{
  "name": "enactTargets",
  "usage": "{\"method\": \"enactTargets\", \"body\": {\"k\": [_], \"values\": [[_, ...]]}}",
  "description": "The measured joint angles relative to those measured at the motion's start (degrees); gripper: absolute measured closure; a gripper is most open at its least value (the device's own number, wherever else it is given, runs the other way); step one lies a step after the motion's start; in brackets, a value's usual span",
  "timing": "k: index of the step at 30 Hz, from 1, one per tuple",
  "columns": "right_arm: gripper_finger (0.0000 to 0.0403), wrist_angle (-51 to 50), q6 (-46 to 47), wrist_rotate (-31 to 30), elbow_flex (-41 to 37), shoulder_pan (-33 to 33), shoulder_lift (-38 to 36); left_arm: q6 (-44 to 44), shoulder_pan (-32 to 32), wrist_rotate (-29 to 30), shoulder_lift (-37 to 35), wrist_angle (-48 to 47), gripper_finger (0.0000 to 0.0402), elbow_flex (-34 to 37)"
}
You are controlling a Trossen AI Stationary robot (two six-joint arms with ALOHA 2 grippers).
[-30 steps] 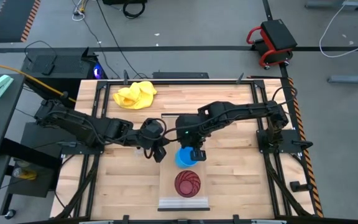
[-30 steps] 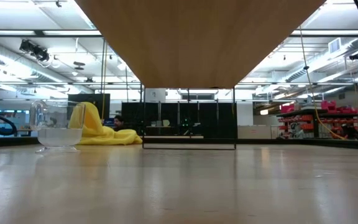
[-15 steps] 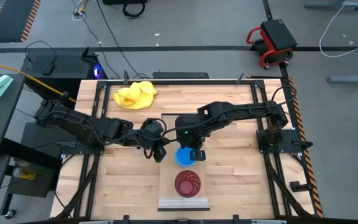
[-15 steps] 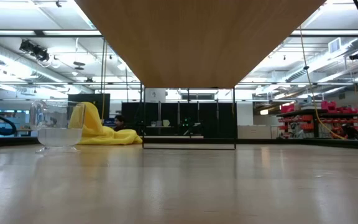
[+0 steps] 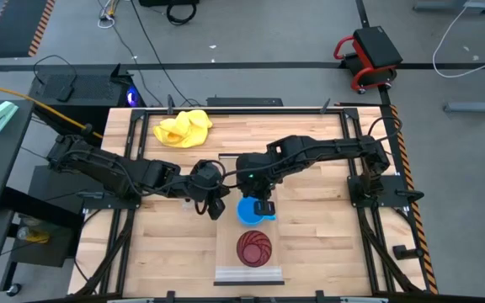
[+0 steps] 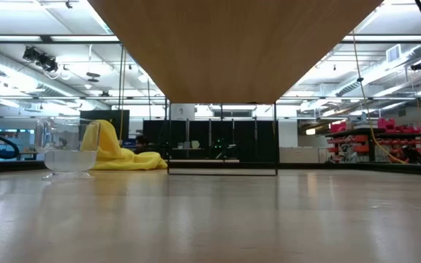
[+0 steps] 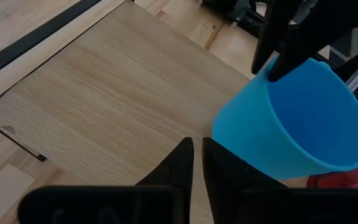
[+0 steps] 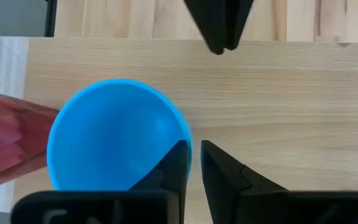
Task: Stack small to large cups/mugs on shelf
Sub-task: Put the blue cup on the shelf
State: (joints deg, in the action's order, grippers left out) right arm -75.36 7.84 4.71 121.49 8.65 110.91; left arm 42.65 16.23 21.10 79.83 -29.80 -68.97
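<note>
Blue mug (image 5: 250, 210), seemingly upright, on shelf (image 5: 247, 268)

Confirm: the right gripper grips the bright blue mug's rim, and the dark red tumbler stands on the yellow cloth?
No: in the high view the dark red tumbler stands on the pale wooden board, not the yellow cloth. The right gripper does not grip the bright blue mug by its rim.

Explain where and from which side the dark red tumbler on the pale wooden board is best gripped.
Grip the dark red tumbler by its rim wall, coming straight down from above: it stands upright on the pale wooden board, mouth open upward. Choose the rim side away from the bright blue mug, which is close beside it and likely leaves a finger little room.
</note>
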Motion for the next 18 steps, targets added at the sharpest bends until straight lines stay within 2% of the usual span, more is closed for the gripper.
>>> {"method": "enactTargets", "body": {"k": [6,12,16,18], "values": [[0.035,0.0,0.9,-0.5,0.0,-1.6,-0.7,0.0,0.0,0.0,0.0,0.0,0.0356,0.0],[0.035,-1.2,4.3,-4.2,0.0,-3.0,-5.6,0.0,0.0,0.0,0.0,0.0,0.0362,0.0],[0.035,-2.6,8.8,-6.8,0.0,-2.5,-10.3,0.0,0.0,0.0,0.0,0.0,0.0358,0.0],[0.0351,-3.9,13.8,-9.9,0.0,-1.0,-12.9,0.0,0.0,0.0,0.0,0.0,0.0356,0.0]]}}
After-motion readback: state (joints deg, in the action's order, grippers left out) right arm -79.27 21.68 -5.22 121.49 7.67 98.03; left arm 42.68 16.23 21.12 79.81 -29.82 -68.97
